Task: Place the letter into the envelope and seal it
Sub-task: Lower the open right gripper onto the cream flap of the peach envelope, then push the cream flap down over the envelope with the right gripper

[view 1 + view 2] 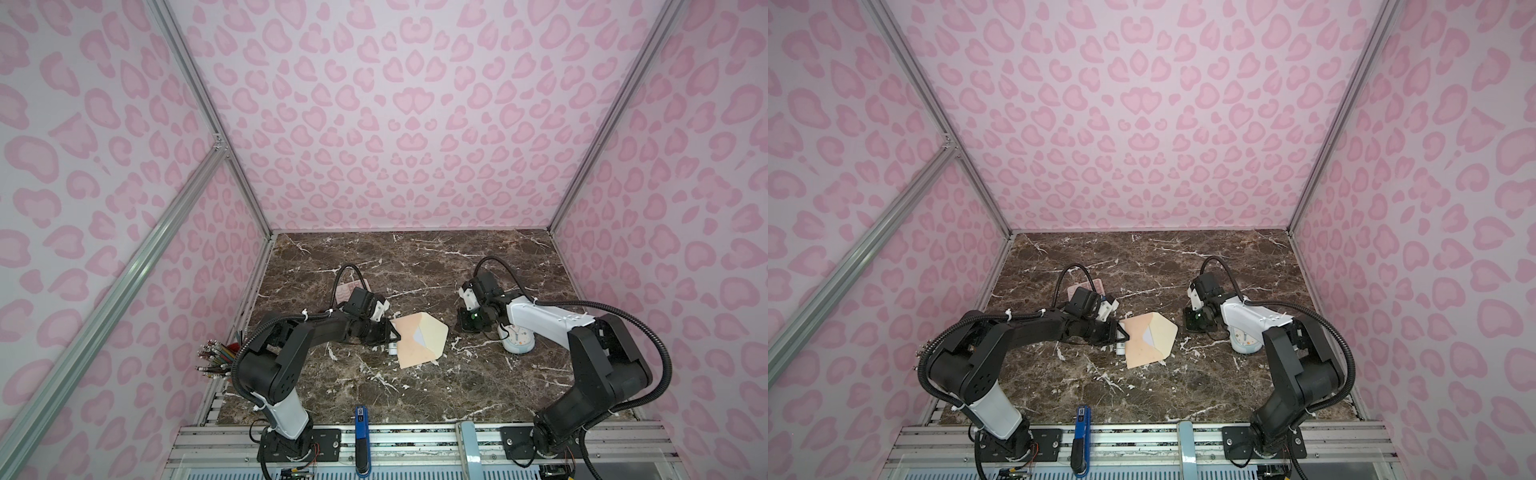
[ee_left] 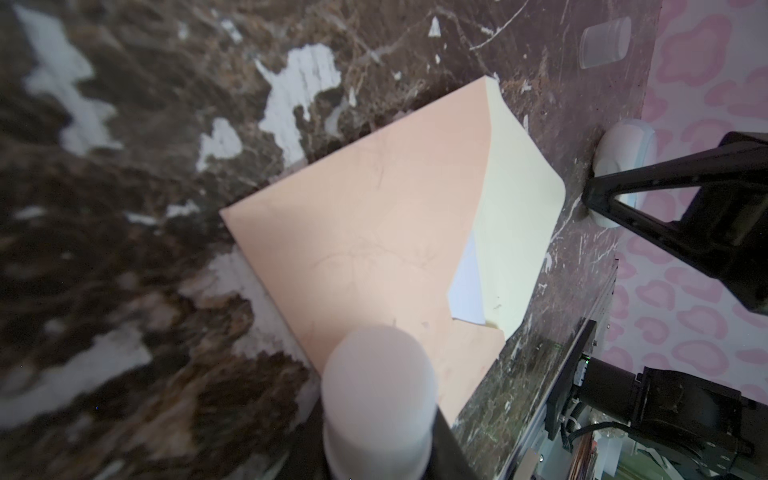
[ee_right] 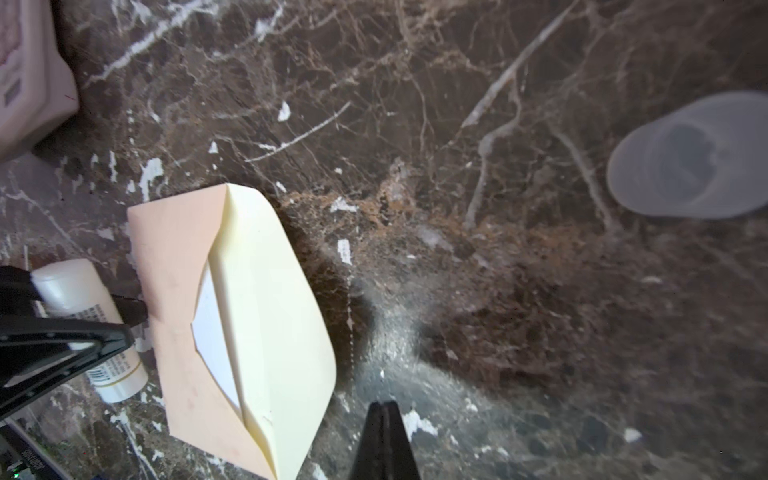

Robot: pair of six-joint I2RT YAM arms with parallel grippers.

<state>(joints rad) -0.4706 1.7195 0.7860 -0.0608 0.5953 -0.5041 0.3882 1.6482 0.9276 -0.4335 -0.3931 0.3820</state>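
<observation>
Now the envelope [image 1: 409,343] lies flat mid-table on the marble table [image 1: 415,266], peach body to the left and cream flap [image 1: 433,332] open to the right. The letter [image 1: 420,337] is tucked inside, with only a white corner showing at the mouth. The left gripper [image 1: 390,331] is clamped on a white glue stick [image 3: 85,328] at the envelope's left edge; contact with the paper can't be made out. The right gripper [image 3: 384,419] hangs just right of the flap, fingers pressed together and empty, with a small white clock [image 1: 517,343] beyond it, a pink calculator [image 1: 351,291] at far left and a translucent cap [image 3: 690,158] lying apart.
</observation>
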